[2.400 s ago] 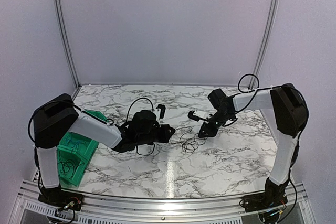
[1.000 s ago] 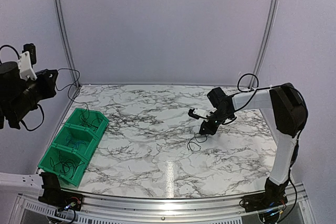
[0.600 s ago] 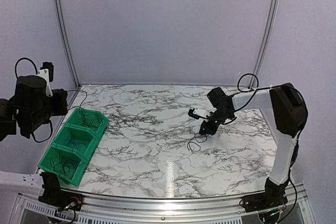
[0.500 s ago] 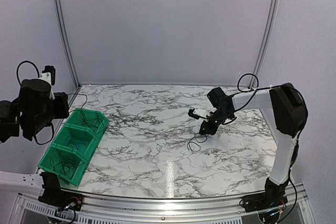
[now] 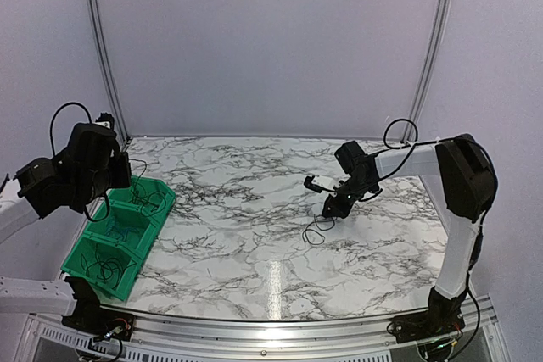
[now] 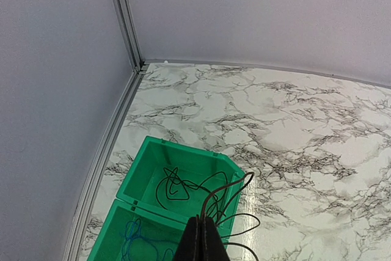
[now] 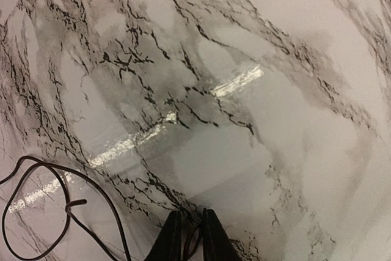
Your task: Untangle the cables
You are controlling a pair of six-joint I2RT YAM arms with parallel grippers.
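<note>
My left gripper (image 5: 124, 177) is raised over the far end of the green bin (image 5: 149, 235), shut on a thin dark cable (image 6: 235, 186). The cable loops up from the fingertips (image 6: 201, 244) and hangs over the bin's far compartment (image 6: 183, 166), where a black cable (image 6: 174, 189) lies. My right gripper (image 5: 330, 208) is low on the marble table, slightly open around a thin black cable whose loop (image 5: 316, 231) lies on the table in front of it. In the right wrist view the cable sits between the fingers (image 7: 188, 236), and its loop (image 7: 61, 203) lies to the left.
The green bin has three compartments along the table's left edge; the middle one holds a blue cable (image 6: 135, 241), the nearest one (image 5: 100, 267) dark cable. A metal rail (image 6: 125, 19) and grey walls bound the table at left and back.
My left arm lifted a cable away from the table's middle, swung high to the left, and has come down over the green bin. My right gripper stayed put, with one loop left beside it.
</note>
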